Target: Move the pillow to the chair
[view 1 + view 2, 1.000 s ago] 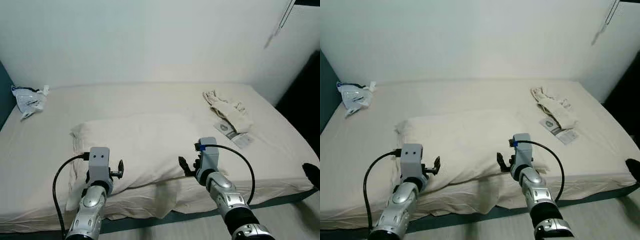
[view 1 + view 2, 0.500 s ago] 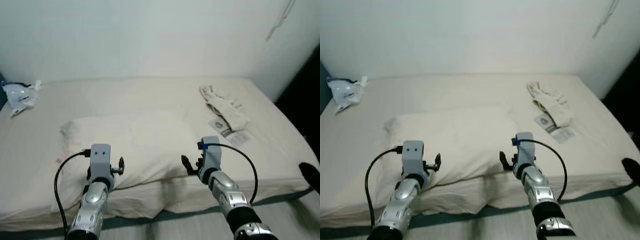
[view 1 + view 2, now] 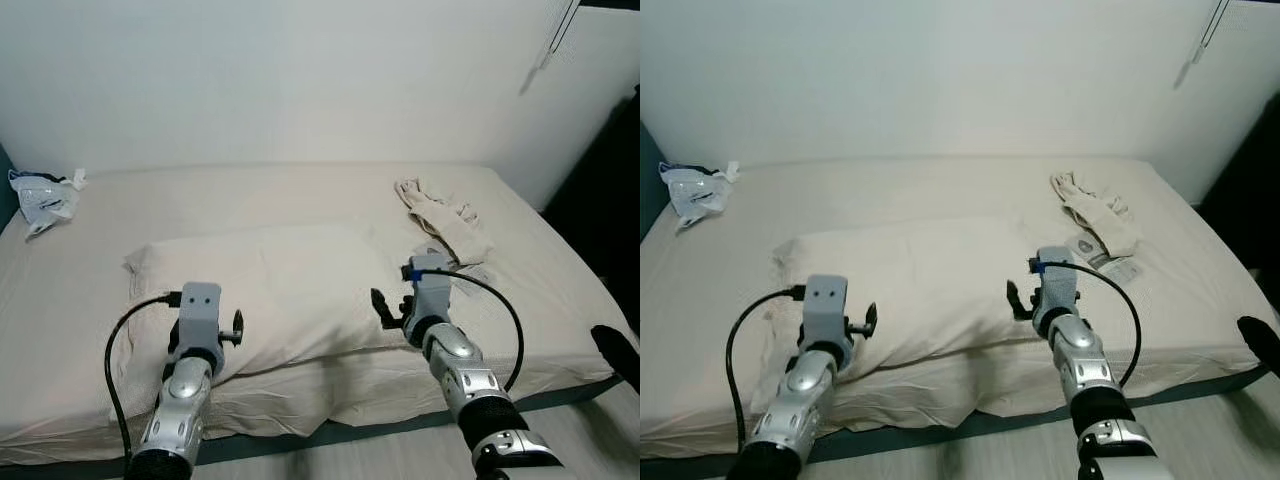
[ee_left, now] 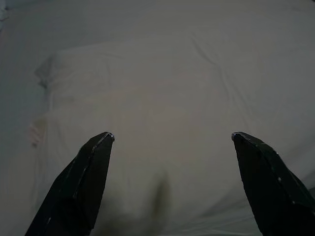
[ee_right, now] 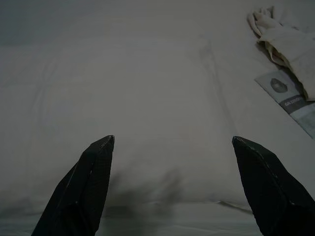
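From the left eye we see the pillow (image 3: 265, 295) lying flat on the bed (image 3: 560, 290), near its front edge and roughly in the middle. Our left gripper (image 3: 222, 335) hangs over the pillow's near left part, and our right gripper (image 3: 388, 308) sits just at its near right corner. A crumpled bag (image 3: 40, 195) lies at the far left of the bed, and a bundle of cloth (image 3: 440, 215) with a card (image 3: 455, 268) beside it lies to the right, well apart from the pillow.

The right eye shows the same layout; the chair cannot be made out anywhere here.

In the left wrist view the left gripper's fingers (image 4: 81, 182) are spread wide with nothing between them, pointed at the pillow's top, which is creased and dented.

In the right wrist view our right gripper's fingers (image 5: 83, 189) are likewise wide apart and empty, aimed over the pillow's top, with the cloth and card off to one side.

We judge the pillow light, soft and floppy; it should sag if lifted from one point, and the smooth case may slip. Pinching deep into the filling at both near corners, one gripper on each, looks safest to us.
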`<state>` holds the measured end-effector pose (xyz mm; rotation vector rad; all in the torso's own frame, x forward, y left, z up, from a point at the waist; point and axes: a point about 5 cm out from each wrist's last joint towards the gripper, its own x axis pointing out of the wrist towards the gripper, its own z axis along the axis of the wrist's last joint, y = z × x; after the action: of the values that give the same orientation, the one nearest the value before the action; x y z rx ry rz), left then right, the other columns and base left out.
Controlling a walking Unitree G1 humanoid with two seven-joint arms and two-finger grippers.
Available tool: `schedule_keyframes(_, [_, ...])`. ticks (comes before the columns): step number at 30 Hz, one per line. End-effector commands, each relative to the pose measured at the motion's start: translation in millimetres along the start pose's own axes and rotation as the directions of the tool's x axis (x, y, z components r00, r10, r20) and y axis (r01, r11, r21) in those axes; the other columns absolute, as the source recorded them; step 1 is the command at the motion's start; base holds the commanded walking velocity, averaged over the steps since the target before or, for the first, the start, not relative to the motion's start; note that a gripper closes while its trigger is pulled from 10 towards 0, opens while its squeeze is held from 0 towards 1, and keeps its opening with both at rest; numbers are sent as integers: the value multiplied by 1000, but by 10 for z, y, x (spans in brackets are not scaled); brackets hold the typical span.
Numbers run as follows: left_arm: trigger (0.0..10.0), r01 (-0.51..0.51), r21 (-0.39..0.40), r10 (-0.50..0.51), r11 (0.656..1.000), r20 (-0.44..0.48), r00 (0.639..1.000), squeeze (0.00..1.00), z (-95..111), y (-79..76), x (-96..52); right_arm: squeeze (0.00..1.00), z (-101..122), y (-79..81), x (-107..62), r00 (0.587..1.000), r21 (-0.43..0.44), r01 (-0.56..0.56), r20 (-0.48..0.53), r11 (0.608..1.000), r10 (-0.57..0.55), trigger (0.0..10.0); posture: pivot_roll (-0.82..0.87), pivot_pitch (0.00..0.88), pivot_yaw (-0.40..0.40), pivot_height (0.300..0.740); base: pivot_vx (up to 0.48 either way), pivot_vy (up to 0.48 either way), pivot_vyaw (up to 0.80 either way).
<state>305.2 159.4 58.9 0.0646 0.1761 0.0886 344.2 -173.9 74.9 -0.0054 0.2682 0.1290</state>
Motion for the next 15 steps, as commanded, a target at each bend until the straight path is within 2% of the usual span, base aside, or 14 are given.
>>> schedule_keyframes(1, [10000, 0, 12, 0, 1000, -14, 1000, 0, -41, -7, -6, 0, 9, -55, 0, 1000, 10, 21, 5, 1000, -21, 10000, -37, 98, -64, 720, 0, 0, 0])
schedule_keyframes(8, [10000, -40, -14, 40, 999, 11, 999, 0, 25, 68, 47, 0, 169, -76, 41, 999, 12, 12, 52, 1000, -12, 10000, -36, 100, -65, 690, 0, 0, 0])
schedule_keyframes(15, [10000, -83, -1, 83, 997, 37, 996, 0, 143, 167, 135, 0, 254, -134, 67, 998, 0, 10, 58, 1000, -10, 10000, -21, 97, -75, 665, 0, 0, 0])
